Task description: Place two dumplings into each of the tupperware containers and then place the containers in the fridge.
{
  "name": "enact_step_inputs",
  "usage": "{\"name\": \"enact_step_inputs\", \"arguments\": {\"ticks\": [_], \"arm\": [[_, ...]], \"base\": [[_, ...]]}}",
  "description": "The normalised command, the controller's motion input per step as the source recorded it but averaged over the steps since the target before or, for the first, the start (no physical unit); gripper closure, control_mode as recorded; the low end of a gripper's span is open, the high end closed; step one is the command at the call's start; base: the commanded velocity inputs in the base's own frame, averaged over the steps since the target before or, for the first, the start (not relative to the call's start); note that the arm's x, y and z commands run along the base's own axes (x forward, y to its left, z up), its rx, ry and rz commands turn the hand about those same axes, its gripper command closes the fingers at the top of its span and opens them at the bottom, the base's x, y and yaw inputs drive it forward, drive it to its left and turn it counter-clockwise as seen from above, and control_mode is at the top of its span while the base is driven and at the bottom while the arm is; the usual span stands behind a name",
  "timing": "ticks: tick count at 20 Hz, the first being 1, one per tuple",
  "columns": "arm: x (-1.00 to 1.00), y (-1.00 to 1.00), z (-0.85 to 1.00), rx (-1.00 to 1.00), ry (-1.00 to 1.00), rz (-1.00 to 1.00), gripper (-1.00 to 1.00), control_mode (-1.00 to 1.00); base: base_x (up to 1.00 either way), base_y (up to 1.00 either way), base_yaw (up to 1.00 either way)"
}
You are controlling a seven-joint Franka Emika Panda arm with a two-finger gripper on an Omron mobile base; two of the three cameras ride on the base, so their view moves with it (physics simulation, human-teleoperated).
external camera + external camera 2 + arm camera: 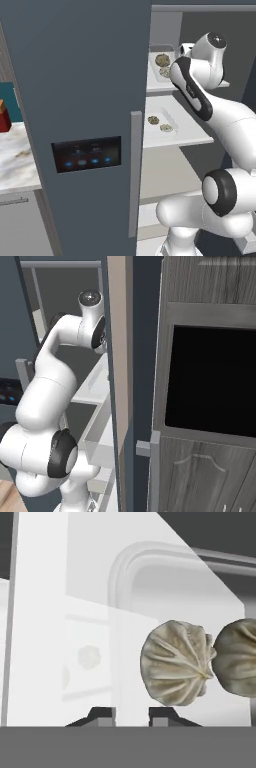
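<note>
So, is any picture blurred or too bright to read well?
Hand view: the dumplings are sharp, but the white container and shelf wash out pale together. Left base view: even light, the fridge panel lights are clear. Right base view: the black oven window is dark, without detail.

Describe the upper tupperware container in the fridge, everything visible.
The upper tupperware container is a shallow, pale grey, translucent tray with a raised rim and rounded corners. It sits flat on the fridge's upper white shelf and holds two wrinkled tan dumplings side by side. The end effector is at its rim, fingers narrowly apart.
</note>
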Motion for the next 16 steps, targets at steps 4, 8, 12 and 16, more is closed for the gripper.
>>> {"name": "enact_step_inputs", "arguments": {"ticks": [4, 8, 12, 16], "arm": [[0.2, 0.01, -0.13, 0.0, 0.0, 0.0, -1.0, -1.0], [0.14, 0.0, 0.0, 0.0, -0.05, 0.0, -1.0, -1.0], [-0.28, 0.0, 0.04, 0.03, -0.17, -0.01, -1.0, -1.0], [-0.92, 0.0, 0.17, 0.04, -0.25, -0.02, -1.0, -1.0]], "base": [[0.0, 0.0, 0.0], [0.0, 0.0, 0.0], [0.0, 0.0, 0.0], [0.0, 0.0, 0.0]]}}
